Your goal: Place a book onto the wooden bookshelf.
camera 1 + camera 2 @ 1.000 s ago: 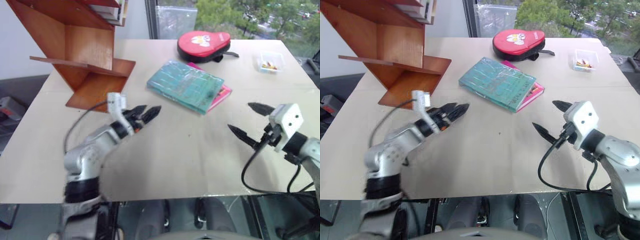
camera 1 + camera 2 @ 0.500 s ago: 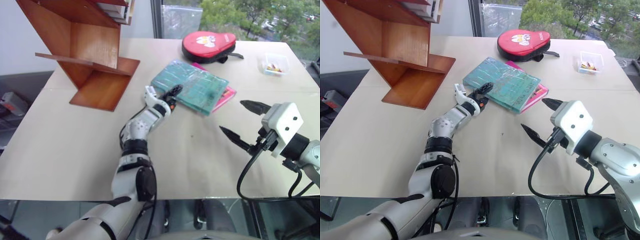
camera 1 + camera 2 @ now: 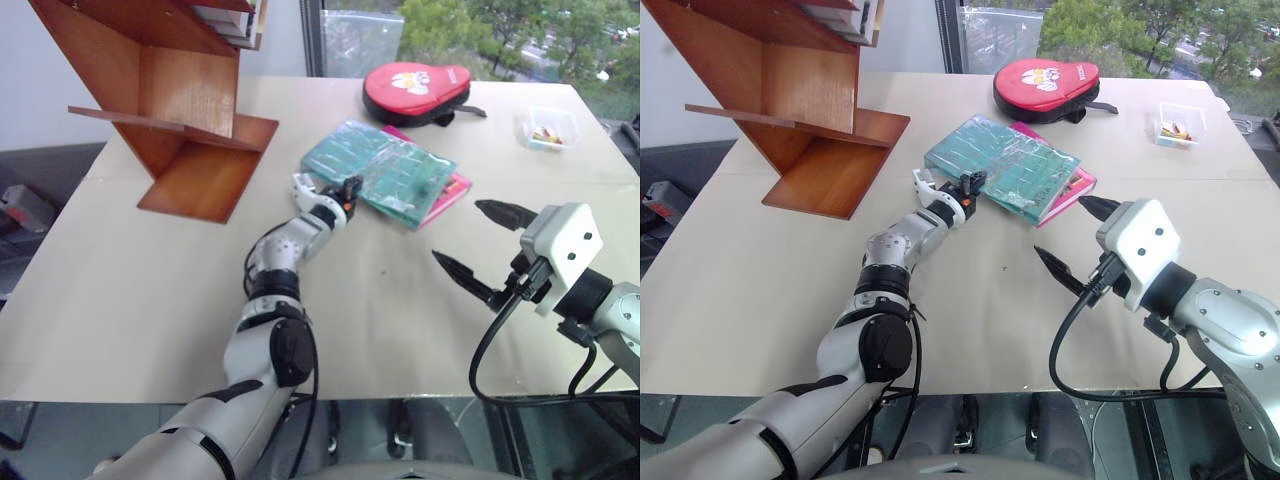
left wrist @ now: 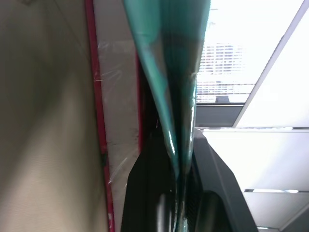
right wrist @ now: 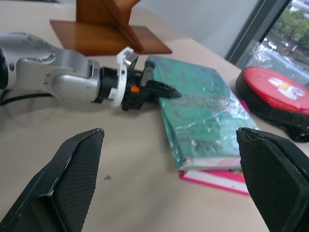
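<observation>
The teal-green book (image 3: 395, 180) lies flat on the table, on top of a smaller pink book (image 3: 452, 190). My left gripper (image 3: 349, 188) is stretched out level at the teal book's near left edge. The left wrist view shows its black fingers (image 4: 145, 188) pinched on the teal cover (image 4: 169, 72). My right gripper (image 3: 478, 243) hangs open above the table to the right of the books, nothing between its fingers (image 5: 72, 169). The wooden bookshelf (image 3: 180, 100) stands at the far left of the table, apart from both grippers.
A red zipped case (image 3: 418, 85) lies behind the books near the window. At the far right sits a small clear box (image 3: 545, 128). The bookshelf's upper compartment holds other books (image 3: 232, 15). Bare tabletop (image 3: 150, 280) spreads in front of the shelf.
My left arm has reached forward and right from the open table to the teal book's edge, then shut its fingers on the cover. The right gripper has barely moved.
</observation>
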You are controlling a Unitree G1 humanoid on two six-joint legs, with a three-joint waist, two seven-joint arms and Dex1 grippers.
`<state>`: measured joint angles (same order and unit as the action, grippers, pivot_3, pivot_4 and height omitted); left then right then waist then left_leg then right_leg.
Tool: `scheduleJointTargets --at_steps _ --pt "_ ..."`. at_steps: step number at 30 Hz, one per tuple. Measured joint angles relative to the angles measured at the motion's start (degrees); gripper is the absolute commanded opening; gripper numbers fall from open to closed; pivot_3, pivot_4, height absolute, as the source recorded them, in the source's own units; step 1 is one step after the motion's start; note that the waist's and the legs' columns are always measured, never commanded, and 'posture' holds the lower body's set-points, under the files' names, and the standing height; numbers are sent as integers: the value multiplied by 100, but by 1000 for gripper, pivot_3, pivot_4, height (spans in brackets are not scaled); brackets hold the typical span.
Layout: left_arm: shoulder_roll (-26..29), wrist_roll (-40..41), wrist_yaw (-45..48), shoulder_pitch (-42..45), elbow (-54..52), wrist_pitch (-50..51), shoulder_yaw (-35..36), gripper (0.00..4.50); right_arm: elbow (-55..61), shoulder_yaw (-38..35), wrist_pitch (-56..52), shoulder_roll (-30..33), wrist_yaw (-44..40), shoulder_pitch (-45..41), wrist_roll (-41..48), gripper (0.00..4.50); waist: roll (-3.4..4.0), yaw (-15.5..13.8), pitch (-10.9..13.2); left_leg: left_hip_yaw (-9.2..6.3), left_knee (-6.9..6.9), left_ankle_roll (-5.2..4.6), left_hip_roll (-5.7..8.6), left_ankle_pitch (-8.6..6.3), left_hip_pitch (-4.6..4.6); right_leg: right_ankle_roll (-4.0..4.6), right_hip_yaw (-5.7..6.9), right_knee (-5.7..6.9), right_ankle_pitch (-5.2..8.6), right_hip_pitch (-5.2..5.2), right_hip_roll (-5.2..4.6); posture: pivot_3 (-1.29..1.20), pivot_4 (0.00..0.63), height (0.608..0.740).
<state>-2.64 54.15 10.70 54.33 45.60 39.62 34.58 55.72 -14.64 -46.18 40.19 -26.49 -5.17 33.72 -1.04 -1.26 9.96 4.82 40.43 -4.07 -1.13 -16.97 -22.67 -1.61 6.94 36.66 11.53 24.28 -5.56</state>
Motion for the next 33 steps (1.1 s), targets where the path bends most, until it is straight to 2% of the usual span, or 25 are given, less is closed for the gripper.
scheduleJointTargets --at_steps 3,8,9,12,13,15,16,17,19,22,25,29,31,33 --pt "58 207 -121 -316 -570 586 -19 78 -3 2 -2 -3 99 -93 74 4500 0 40 0 -1 -1 0 -2 0 0 3 -1 -1 -2 0 0 0 150 740" --pt "340 797 -284 -1076 -2325 1946 -344 78 -33 -127 5 -70 209 -171 303 4500 -7 64 8 -5 -3 5 -7 2 -3 5 -19 5 -3 6 2 0 150 740" --pt "648 854 -225 -1237 -2986 2262 -590 78 -49 -241 7 -75 225 -162 405 4500 -6 61 9 -6 -3 8 -7 3 -4 6 -19 7 -3 7 4 0 150 740" --pt "1163 919 9 -1287 -3980 2541 -853 78 -72 -488 10 -80 229 -76 584 4500 -2 22 6 -8 -2 8 -2 3 4 6 -17 6 -3 -2 -1 0 150 740" --pt "1955 879 506 -1360 -4875 2649 -1335 78 -102 -869 29 -77 173 127 837 4500 -14 23 18 -16 -2 9 0 3 -5 7 -11 3 -3 0 -2 0 150 740" --pt "2657 667 1066 -1363 -5547 2496 -1664 78 -209 -1145 33 -61 155 149 996 4500 -11 42 19 -5 -4 9 3 2 -4 7 -9 3 -3 3 -3 0 150 740" --pt "3379 242 1669 -1431 -6052 2067 -2040 78 -310 -1370 40 11 140 127 1167 4500 -8 55 20 1 -7 9 3 2 2 8 -6 4 -3 4 -1 0 150 740" --pt "3826 -142 2112 -1501 -6366 1658 -2231 78 -377 -1569 61 75 135 111 1263 4500 6 61 15 10 -16 10 4 2 9 9 -13 1 -3 5 0 0 150 740" --pt "4278 -801 2921 -1657 -6608 690 -2433 78 -582 -1882 151 143 144 -14 1441 4500 28 45 6 21 -21 10 1 2 24 9 -19 3 -1 1 4 0 150 740" --pt "4949 -1583 4147 -1642 -6512 -712 -2617 78 -894 -2063 327 278 26 -111 1594 4500 20 32 13 14 -19 16 -11 5 14 6 -9 -1 2 5 16 0 150 740" --pt "5476 -2275 5131 -1136 -6089 -2251 -2604 78 -1249 -1902 560 311 -198 -143 1495 4500 20 35 14 21 -16 14 -10 5 9 -6 -17 0 8 11 16 0 150 740" --pt "6010 -2740 5912 -551 -5488 -3371 -2578 78 -1542 -1531 781 330 -336 -400 1360 4500 22 45 14 37 -16 10 -10 4 0 7 -35 3 -1 31 17 0 150 740" --pt "6412 -3108 6323 -461 -4958 -3948 -2662 78 -1662 -1334 845 333 -379 -600 1340 4500 22 61 17 44 -17 10 -15 4 -7 7 -39 5 0 44 25 0 150 740" --pt "7017 -3848 6618 -337 -4003 -4782 -2869 78 -1760 -1127 908 336 -452 -790 1337 4500 25 77 21 57 -20 10 -14 4 -8 -3 -48 6 6 53 34 0 150 740"
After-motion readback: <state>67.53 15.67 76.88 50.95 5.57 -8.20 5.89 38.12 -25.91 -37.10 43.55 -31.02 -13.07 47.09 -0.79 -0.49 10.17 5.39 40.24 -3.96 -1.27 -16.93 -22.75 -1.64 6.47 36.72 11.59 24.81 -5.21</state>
